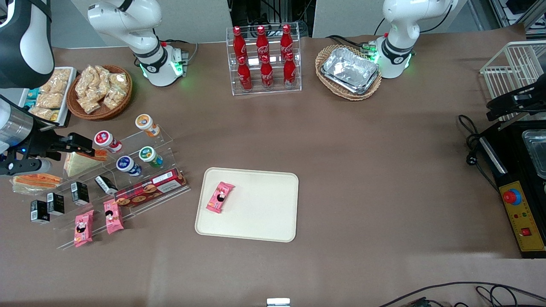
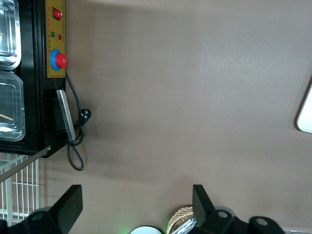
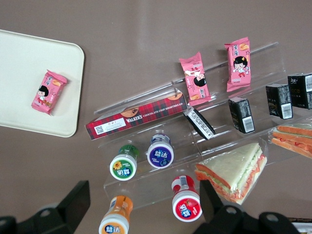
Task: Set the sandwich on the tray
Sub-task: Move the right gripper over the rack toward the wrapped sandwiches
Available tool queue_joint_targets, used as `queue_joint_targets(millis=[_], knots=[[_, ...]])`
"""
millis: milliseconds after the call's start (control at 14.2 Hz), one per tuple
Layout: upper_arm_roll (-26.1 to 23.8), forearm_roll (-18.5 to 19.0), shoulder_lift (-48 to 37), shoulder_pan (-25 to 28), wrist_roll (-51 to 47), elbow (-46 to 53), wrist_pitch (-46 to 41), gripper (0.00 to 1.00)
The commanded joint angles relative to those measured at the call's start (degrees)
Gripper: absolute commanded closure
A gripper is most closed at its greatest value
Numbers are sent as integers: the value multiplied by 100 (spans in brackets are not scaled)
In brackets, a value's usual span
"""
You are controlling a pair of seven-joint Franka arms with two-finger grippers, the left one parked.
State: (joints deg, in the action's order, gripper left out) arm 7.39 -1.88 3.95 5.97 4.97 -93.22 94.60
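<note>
The sandwich [image 1: 33,181] [image 3: 295,138] lies edge-on in clear wrap, pale bread with orange-red and green stripes, at the working arm's end of the table. The cream tray [image 1: 260,213] [image 3: 19,105] sits mid-table with a pink snack packet [image 1: 220,197] [image 3: 48,91] on it. My gripper [image 1: 83,146] [image 3: 144,207] hangs open and holds nothing. It is above the clear display rack [image 1: 128,170], over the small yogurt bottles [image 3: 185,204]. It is beside a wedge sandwich [image 1: 79,164] [image 3: 234,171] and farther from the front camera than the edge-on sandwich.
The rack also holds a red plaid biscuit box [image 1: 149,189], black cartons [image 1: 55,204] and pink packets [image 1: 99,222]. A snack basket [image 1: 100,91], a cola bottle rack [image 1: 264,59], a basket of foil trays [image 1: 349,70] and a black machine [image 1: 518,192] stand around the edges.
</note>
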Motion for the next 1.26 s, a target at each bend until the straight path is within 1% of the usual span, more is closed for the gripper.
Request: queue_joint_targets(millis=[0,281,422,773,984,1195], knots=[[-35,-32,53,-52,-5,137,-38,0],[-27,12,44,-60,57,137,-47,0],[26,12,53,-104,441,146,-82,0],[684,-5,18,-104,2277,225,-126,0],[1228,3,18,-113,3726,234,-117,0],[1633,12,18,-113,5150,269,-91,0]])
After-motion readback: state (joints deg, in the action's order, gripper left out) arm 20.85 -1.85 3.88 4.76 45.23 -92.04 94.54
